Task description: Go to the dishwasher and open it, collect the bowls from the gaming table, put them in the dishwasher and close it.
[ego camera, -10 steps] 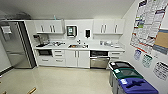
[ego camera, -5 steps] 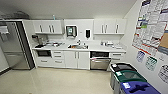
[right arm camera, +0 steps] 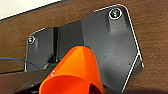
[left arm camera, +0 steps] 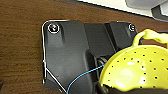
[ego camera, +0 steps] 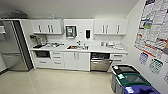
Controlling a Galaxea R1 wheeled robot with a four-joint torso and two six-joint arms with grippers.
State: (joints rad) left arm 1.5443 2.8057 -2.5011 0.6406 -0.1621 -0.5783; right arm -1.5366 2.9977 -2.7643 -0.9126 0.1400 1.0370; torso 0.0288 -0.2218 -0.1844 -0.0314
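Head view: kitchenette with pale glossy floor (ego camera: pixel 55 82), white cabinets (ego camera: pixel 75 60) under a white table (ego camera: pixel 100 48) with sink, steel fridge (ego camera: pixel 12 47) at left, posters (ego camera: pixel 153 27) on the right wall, lidded bins (ego camera: pixel 130 80) near right. Steel-fronted dishwasher (ego camera: pixel 100 63) beneath the table, right of centre, its door ajar at the top.

Left wrist view: yellow-green bowl (left arm camera: pixel 137 72), dotted with holes, close against the camera over brown wood-grain; jaws' state impossible to tell.

Right wrist view: orange bowl (right arm camera: pixel 75 72), smooth, likewise close; jaws' state unclear.
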